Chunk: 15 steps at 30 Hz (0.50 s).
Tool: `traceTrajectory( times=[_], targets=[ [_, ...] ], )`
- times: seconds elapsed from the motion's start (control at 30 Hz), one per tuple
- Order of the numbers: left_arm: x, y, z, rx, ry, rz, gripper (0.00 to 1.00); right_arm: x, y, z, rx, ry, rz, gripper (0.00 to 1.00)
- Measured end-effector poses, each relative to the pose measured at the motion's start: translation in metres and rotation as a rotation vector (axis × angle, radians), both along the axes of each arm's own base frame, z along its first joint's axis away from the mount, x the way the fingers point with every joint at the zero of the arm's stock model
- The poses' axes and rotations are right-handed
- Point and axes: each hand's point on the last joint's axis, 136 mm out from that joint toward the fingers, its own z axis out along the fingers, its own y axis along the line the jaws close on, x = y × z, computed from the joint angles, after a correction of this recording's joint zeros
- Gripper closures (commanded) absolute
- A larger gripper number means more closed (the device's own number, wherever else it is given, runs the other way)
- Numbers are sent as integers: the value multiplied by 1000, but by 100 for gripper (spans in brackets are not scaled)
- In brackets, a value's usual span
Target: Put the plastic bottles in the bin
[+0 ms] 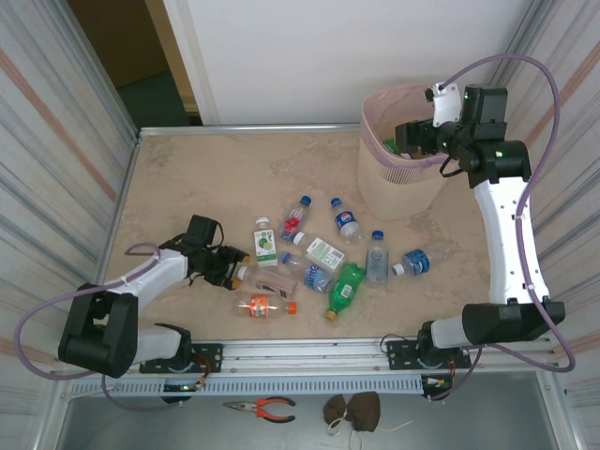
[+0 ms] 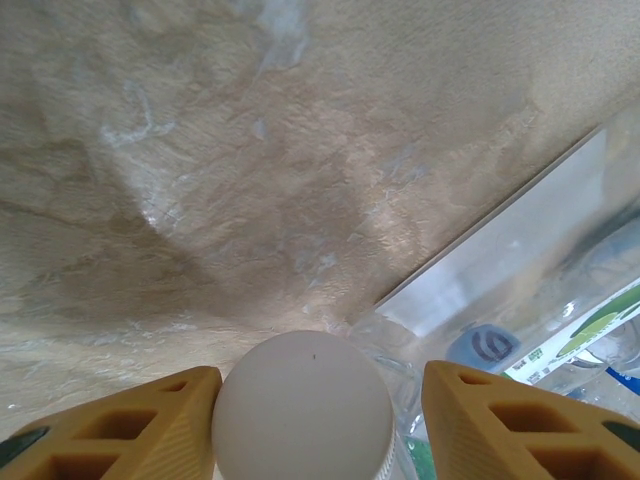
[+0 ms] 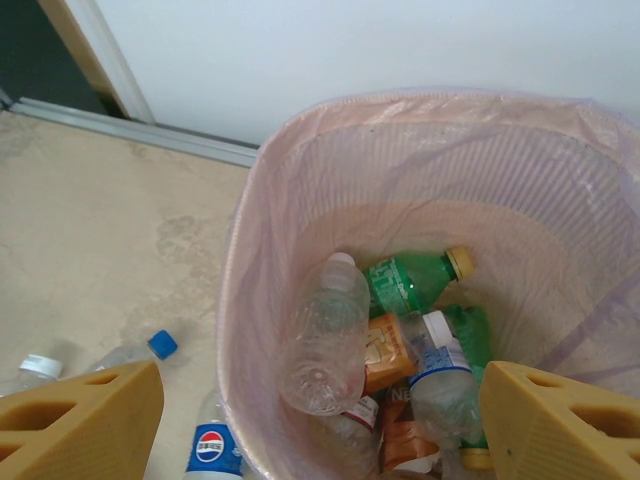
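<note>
Table [image 1: 187,178]: L end effector [image 1: 232,270] low, flat-ish

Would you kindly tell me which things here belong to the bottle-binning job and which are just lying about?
Job: bin; bottles inside it; loose plastic bottles.
Lying about: orange-handled pliers; brown fabric bundle.

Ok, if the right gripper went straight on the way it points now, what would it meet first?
Most likely the clear white-capped bottle lying on top of the pile inside the bin. The open right gripper points down into it, though depth is hard to judge.
</note>
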Motion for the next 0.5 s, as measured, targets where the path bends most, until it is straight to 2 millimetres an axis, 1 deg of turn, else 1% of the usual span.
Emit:
traceTrajectory(
  times=[0.13, 0.33, 0.5],
  targets=[
    [1, -2, -3, -3, 8, 6, 45, 0, 1, 0, 0, 0, 3, 19],
    [-1, -5, -6, -7, 24, 4, 56, 0, 2, 0, 0, 0, 5, 19],
    [1, -6, -5, -11, 16, 10, 60, -3, 6, 2, 0, -6, 16, 20]
  ],
)
